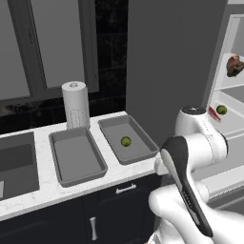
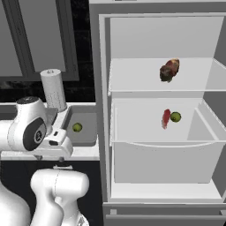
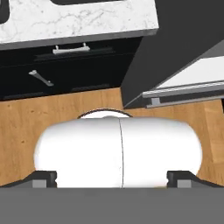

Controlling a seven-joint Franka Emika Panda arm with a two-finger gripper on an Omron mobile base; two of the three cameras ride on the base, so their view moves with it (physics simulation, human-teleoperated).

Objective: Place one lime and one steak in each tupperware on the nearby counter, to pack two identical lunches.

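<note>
From the left base view, the white marbled worktop [image 1: 47,190] carries two grey tupperware trays side by side, right of the sunken sink [image 1: 16,164]. The left tray [image 1: 76,157] holds nothing; the right tray [image 1: 127,138] holds one lime [image 1: 126,141]. A paper towel roll [image 1: 75,105] stands just behind the left tray. To the right of the worktop, the open fridge shows a steak [image 1: 234,65] on its upper shelf and a second lime [image 1: 221,110] below it.

From the right base view, the fridge's upper shelf [image 2: 132,86] bears the steak; on the shelf beneath, a red steak [image 2: 166,118] lies just beside the second lime.

In the hand view, the tool [image 3: 112,178] points down at the wooden floor [image 3: 17,127] before the worktop's black cabinets, its tips spread wide, gripping nothing.
</note>
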